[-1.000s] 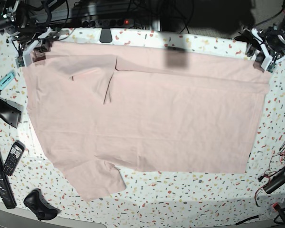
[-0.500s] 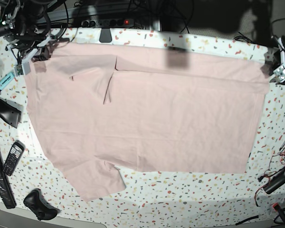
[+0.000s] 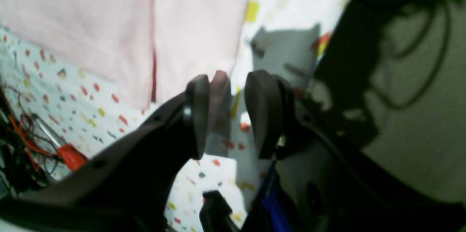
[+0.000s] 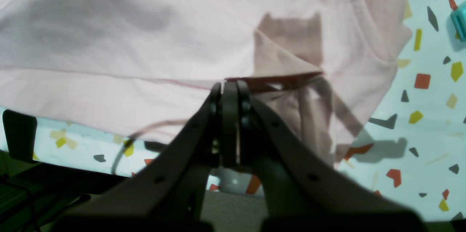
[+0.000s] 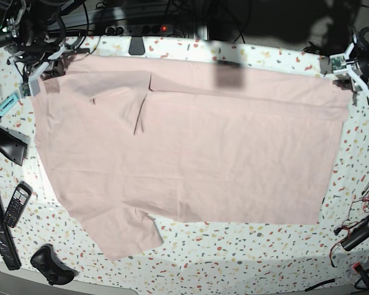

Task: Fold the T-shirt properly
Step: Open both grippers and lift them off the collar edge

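One T-shirt (image 5: 190, 153) lies flat; left fingers (image 3: 196, 115) parted, right fingers (image 4: 230, 122) closed, both empty.

No text, label, brand or number can be read; the T-shirt (image 5: 190, 153) shows only its plain side.

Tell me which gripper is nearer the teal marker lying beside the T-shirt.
Right. The right gripper sits at the T-shirt's corner, just beside the teal marker. The left gripper is at the shirt's opposite end.
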Available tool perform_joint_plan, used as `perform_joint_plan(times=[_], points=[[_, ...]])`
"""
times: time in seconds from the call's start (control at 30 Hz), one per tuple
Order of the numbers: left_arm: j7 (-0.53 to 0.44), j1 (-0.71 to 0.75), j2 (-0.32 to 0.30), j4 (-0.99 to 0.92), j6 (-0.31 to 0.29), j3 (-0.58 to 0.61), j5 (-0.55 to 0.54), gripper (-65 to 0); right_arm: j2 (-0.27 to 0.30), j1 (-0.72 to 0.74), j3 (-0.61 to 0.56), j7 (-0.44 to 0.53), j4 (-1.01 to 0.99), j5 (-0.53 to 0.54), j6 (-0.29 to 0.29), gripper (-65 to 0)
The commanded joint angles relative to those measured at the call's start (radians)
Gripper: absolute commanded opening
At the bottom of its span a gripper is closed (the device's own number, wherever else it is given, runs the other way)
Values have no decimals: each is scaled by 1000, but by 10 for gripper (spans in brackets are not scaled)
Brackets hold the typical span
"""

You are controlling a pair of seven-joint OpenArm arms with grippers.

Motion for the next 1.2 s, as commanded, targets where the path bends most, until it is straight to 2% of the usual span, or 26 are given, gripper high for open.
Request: perform_joint_plan(times=[0.0,0.33,0.63,0.77,0.83,1.0,1.17], points=[[-1,-11,-22,-4,14,-8,0,-456,14,0,7,12,19,12,10,-650],[-54,-97,-21,-157,14,-5,3,-456,14,0,7,5,19,12,10,-650],[-79,-151,42,-228,14,3,42,-456,14,0,7,3,19,13,10,-650],[-79,-155,47,-256,14,3,42,-457,14,0,7,3,19,13,10,-650],[-80,-155,47,-259,14,3,42,-480,14,0,7,3,19,13,10,-650],[-79,-154,47,-259,14,3,40,-650,14,0,7,3,19,13,10,-650],[-78,-151,45,-251,13,2,-89,-650,14,0,7,0,19,12,10,-650]])
